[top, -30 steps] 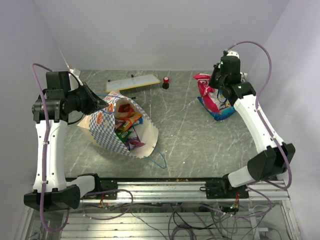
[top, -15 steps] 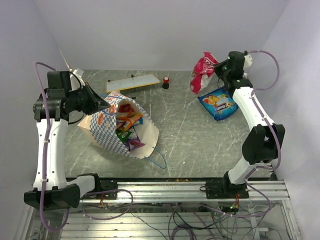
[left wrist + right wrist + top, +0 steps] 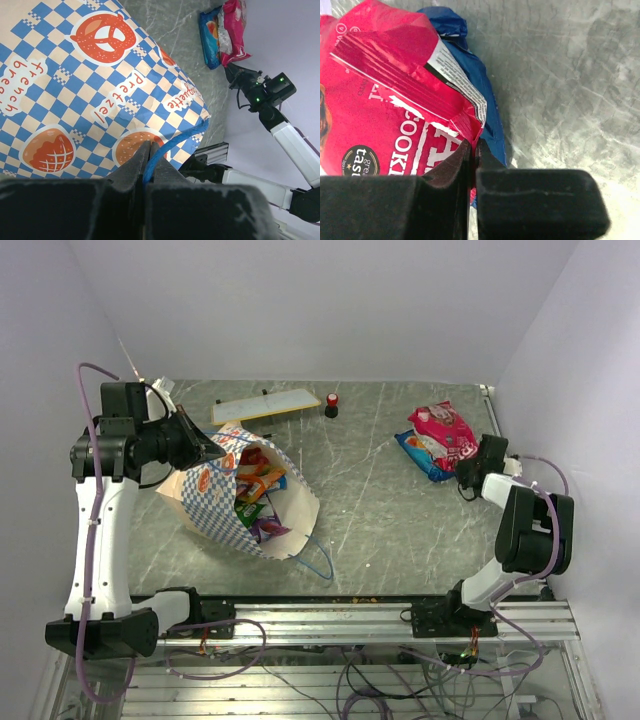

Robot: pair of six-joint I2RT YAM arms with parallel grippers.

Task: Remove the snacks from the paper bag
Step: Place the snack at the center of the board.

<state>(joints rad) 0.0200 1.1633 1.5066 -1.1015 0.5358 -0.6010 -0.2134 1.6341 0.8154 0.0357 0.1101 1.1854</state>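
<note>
The paper bag [image 3: 215, 508] lies tipped on the table, blue-and-white checkered, its mouth toward the middle. Several snacks [image 3: 255, 485], orange, green and purple, sit inside it. My left gripper [image 3: 208, 450] is shut on the bag's blue cord handle [image 3: 172, 144], the cord pinched between its jaws [image 3: 148, 146] above the checkered side [image 3: 90, 90]. At the right, a magenta-red packet [image 3: 445, 425] lies over a blue packet [image 3: 415, 450]. My right gripper [image 3: 468, 475] is shut on the magenta-red packet's near edge [image 3: 385, 110], low at the table, with the blue packet [image 3: 480, 85] beneath it.
A flat white yellow-edged board [image 3: 265, 405] and a small red-and-black knob [image 3: 331, 405] lie at the back. The bag's second handle loop [image 3: 320, 560] trails toward the metal rail [image 3: 340, 615]. Walls close in on the left, back and right.
The right arm lifted the magenta-red packet up at the back, then swung down and folded low at the right, the packet now lying over the blue one. The left arm kept its hold.
</note>
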